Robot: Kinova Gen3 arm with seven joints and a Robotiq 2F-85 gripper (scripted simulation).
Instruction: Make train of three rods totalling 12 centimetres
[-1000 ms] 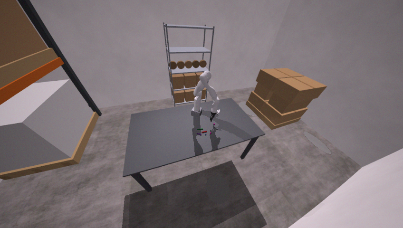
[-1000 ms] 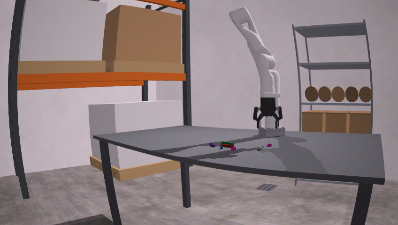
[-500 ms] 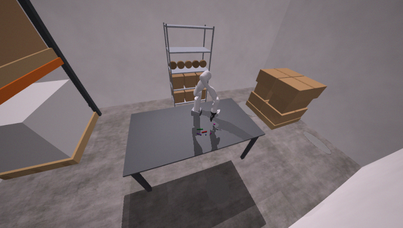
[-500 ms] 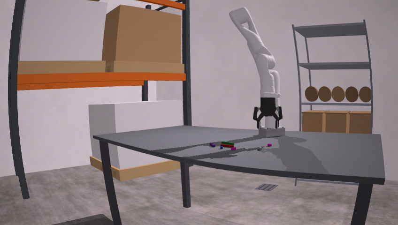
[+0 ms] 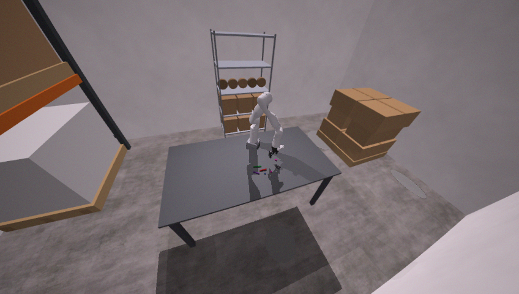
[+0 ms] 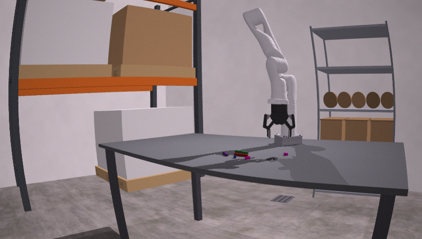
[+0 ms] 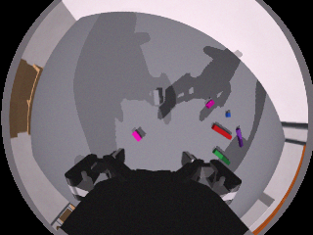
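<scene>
Exterior view, left to right: a purple rod (image 6: 225,153), a green rod (image 6: 241,152) beside a red rod (image 6: 240,155), two magenta rods (image 6: 247,158) (image 6: 285,154) and a grey rod (image 6: 271,159) lie scattered on the table (image 6: 177,142). No train is begun, so I judge the first pick is in hand, calling for a descent onto one rod, perhaps the right-hand magenta. Its arm folded high and wrist pointing straight down, the gripper (image 6: 278,133) hangs above the table, fingers wide apart and empty.

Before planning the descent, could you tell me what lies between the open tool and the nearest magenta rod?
Nothing: in the wrist view, only bare table separates the open tool from the magenta rod just ahead of it.
</scene>
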